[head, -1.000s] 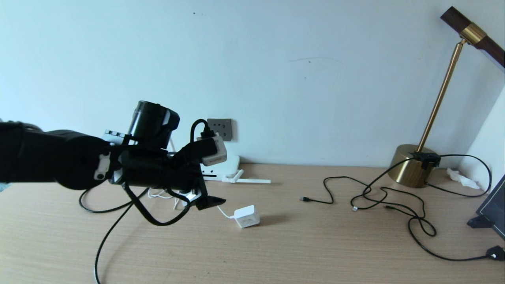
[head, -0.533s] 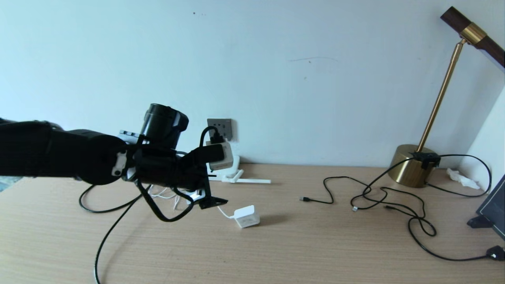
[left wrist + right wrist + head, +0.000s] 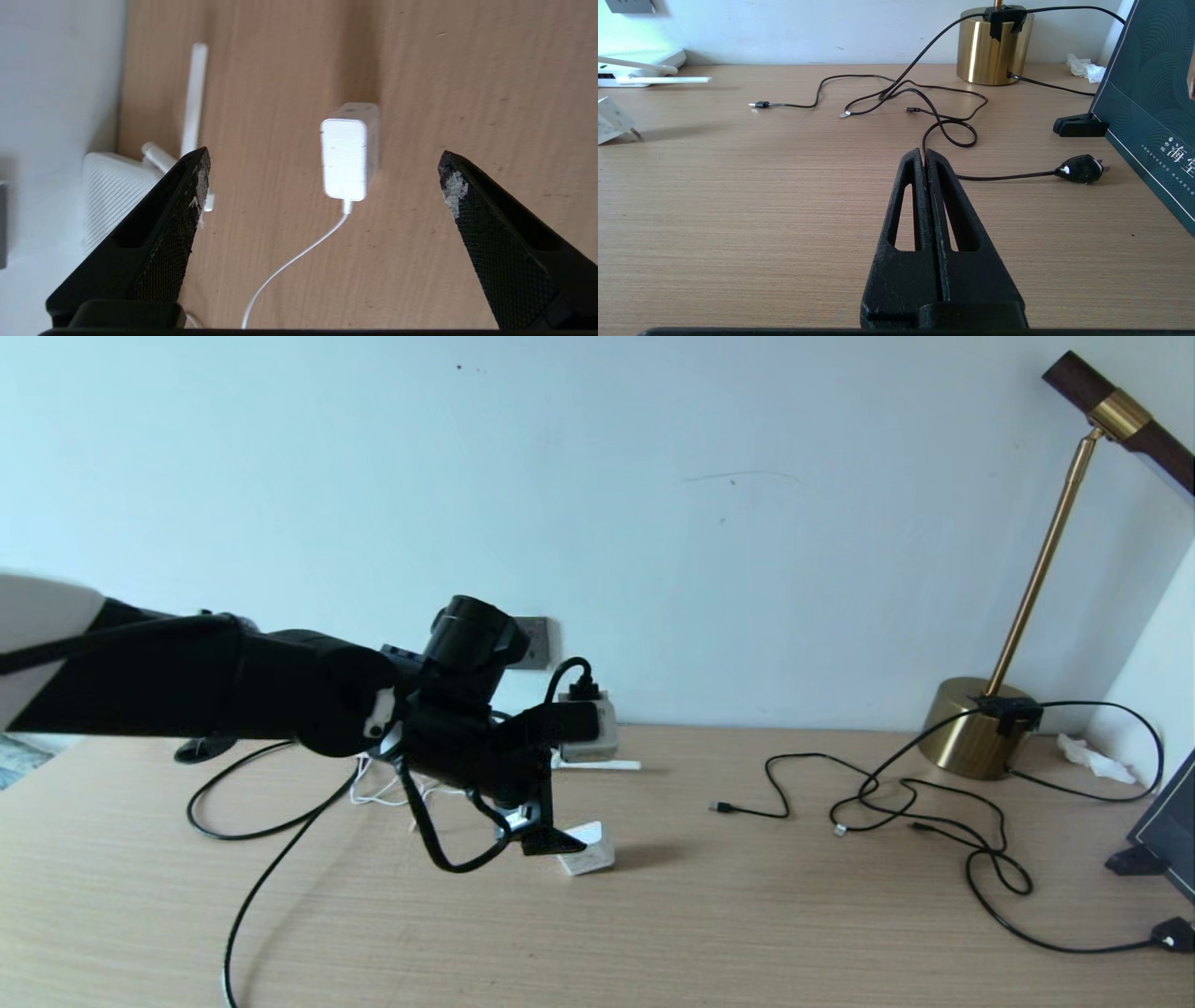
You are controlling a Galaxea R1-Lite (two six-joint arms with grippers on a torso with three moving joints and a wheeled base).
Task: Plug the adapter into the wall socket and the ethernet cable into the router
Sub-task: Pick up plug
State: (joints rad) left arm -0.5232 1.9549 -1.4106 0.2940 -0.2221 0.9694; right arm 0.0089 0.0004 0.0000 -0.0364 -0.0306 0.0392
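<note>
Your left gripper (image 3: 322, 177) hangs spread wide above the adapter (image 3: 586, 849), which lies on the table (image 3: 747, 915) with its cord trailing toward the router (image 3: 112, 196) at the wall. Centre the cube between the fingers before descending, then close on its flat sides. At three o'clock, your right gripper (image 3: 924, 156) rests pressed together, parked.

Left arm reaches across from the left, its end effector (image 3: 322, 177) with fingers spread wide, empty. Right end effector (image 3: 924, 156) pressed closed, held low, level.
</note>
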